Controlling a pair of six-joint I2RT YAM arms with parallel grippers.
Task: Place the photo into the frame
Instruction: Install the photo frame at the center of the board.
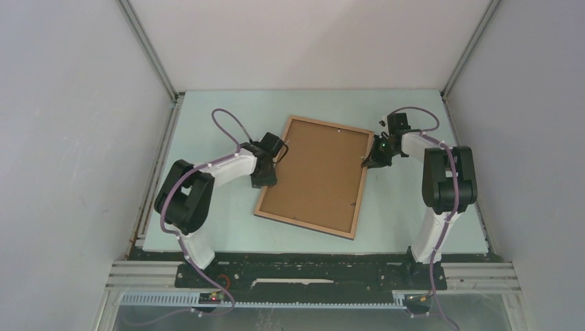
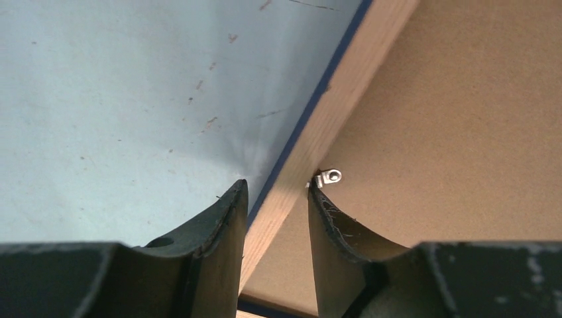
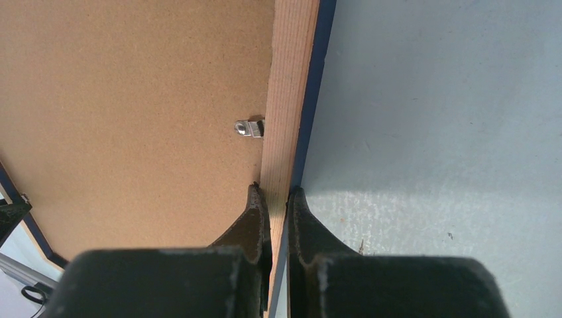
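Two claws: one on each long rail of the large, thin-railed, wood-brown rectangular picture frame [image 1: 303, 226]; I judge this is to steady or lift it evenly.
Right claw [image 3: 275, 192]: clenched on its rail.
Left claw [image 2: 277, 192]: straddles the opposite rail; I cannot tell whether it is clamped.
Frame position: back-up on the pale surface [image 1: 207, 124], filled by the plain brown backing board [image 1: 317, 172].
Photo: not visible to me.

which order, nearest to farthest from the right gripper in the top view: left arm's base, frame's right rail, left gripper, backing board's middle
From the right gripper:
1. frame, right rail: pinched between its fingers, touching.
2. backing board, middle: just to its left, inside the rails.
3. left gripper: across the board, at the left rail.
4. left arm's base: near edge, far left.
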